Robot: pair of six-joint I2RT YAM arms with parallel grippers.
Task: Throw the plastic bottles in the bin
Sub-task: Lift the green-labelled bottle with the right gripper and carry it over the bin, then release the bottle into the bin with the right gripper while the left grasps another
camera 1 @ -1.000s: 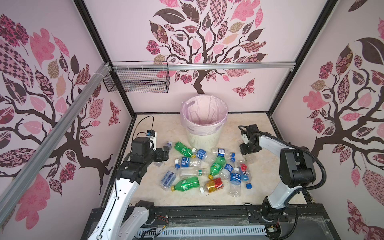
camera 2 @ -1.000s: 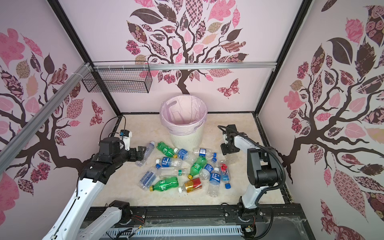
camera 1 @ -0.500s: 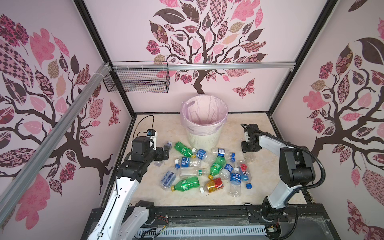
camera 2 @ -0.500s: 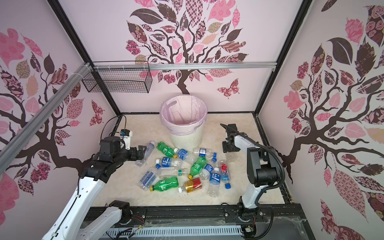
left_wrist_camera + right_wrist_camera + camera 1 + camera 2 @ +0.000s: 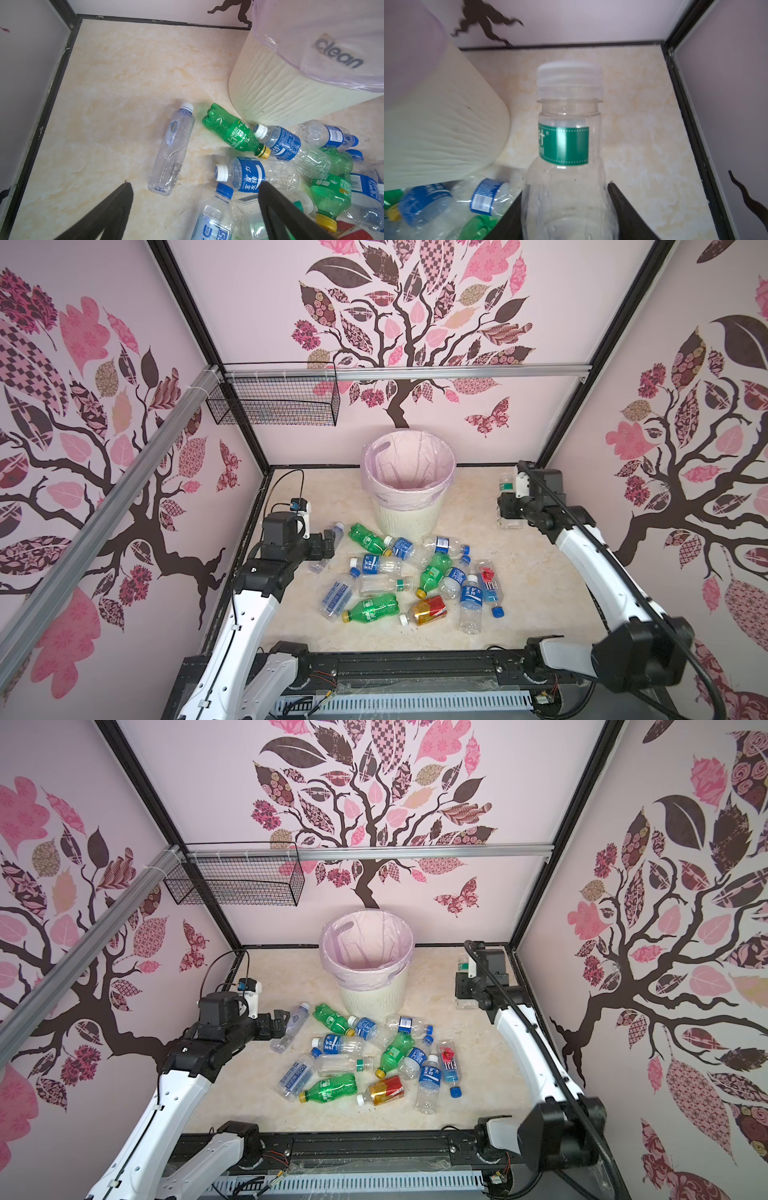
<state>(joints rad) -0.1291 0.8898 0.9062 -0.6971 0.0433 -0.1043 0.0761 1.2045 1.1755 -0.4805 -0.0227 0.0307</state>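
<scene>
My right gripper (image 5: 566, 191) is shut on a clear bottle (image 5: 566, 128) with a green label and white cap, its fingers against the lower body. In both top views that bottle (image 5: 505, 486) (image 5: 462, 965) is held off the floor right of the bin (image 5: 403, 518) (image 5: 370, 998), with the right gripper (image 5: 509, 508) (image 5: 465, 990) round it. Several plastic bottles (image 5: 415, 576) (image 5: 374, 1056) lie in a heap before the bin. My left gripper (image 5: 194, 185) (image 5: 328, 545) is open over the floor. It sits just short of a lone clear bottle (image 5: 174, 149) (image 5: 291, 1027) with a white cap.
A black wire basket (image 5: 274, 400) hangs on the back-left wall, well above the floor. Black frame rails (image 5: 259, 489) edge the marble floor (image 5: 540, 593). The bin wall (image 5: 270, 89) (image 5: 436, 124) rises close beside both wrists.
The right gripper has closed on the green-label bottle and lifted it well off the floor. The left arm has hardly moved.
</scene>
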